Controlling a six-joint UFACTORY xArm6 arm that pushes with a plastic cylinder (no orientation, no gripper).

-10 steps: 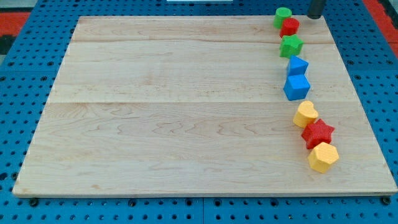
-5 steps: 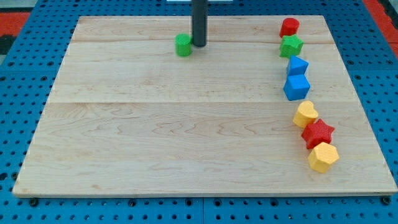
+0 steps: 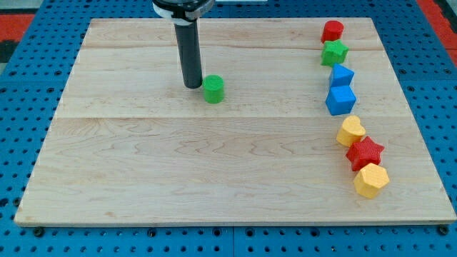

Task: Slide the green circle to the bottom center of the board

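My tip sits just left of and slightly above the green circle, about touching; no fingers, nothing grasped. Circle is upper-middle of board; placement suits pushing it down-right toward bottom center.

A robotics lab bench is being shown. A pale wooden board is being carried on a blue perforated mounting plate with regular holes, with red plate at the far corners. Small coloured test blocks are being kept along the right, and a dark rod is being held over the board.
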